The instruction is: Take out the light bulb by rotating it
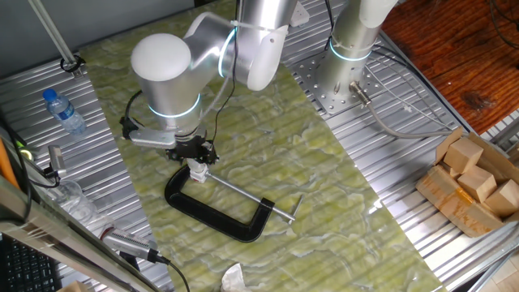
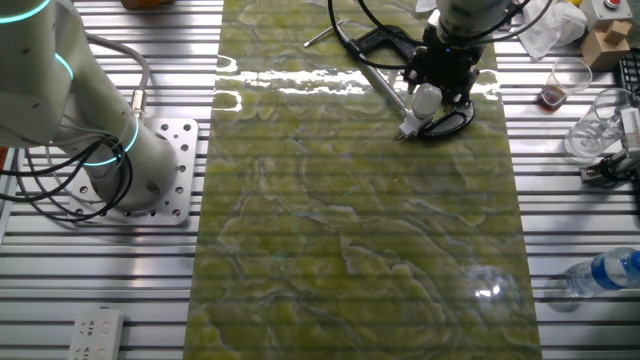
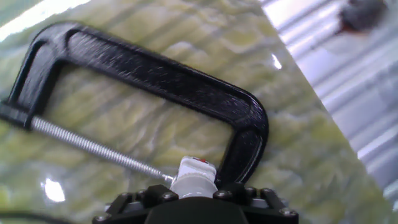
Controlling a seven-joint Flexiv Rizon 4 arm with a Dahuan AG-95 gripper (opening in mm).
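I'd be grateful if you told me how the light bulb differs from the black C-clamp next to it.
The light bulb is white and rounded; the C-clamp is black and C-shaped. The bulb is far smaller than the clamp. The bulb sits between the end effector fingers, while the clamp lies flat on the mat. Both are over the green mat.

One bulb [image 2: 426, 98], held over the mat [image 1: 324, 186]. One black clamp [image 1: 212, 212], one screw [image 1: 243, 195] through it. One white socket [image 3: 194, 176] at the screw's tip. Two arms: one working [image 1: 166, 69], one idle [image 1: 357, 32] at 1 o'clock. One gripper [image 1: 195, 152]. One bottle [image 1: 63, 111] at 9 o'clock. Two clear cups [image 2: 566, 80] [image 2: 598, 130]. Several wood blocks [image 1: 478, 174] in one box [image 1: 446, 201] at 3 o'clock. One power strip [image 2: 96, 333].
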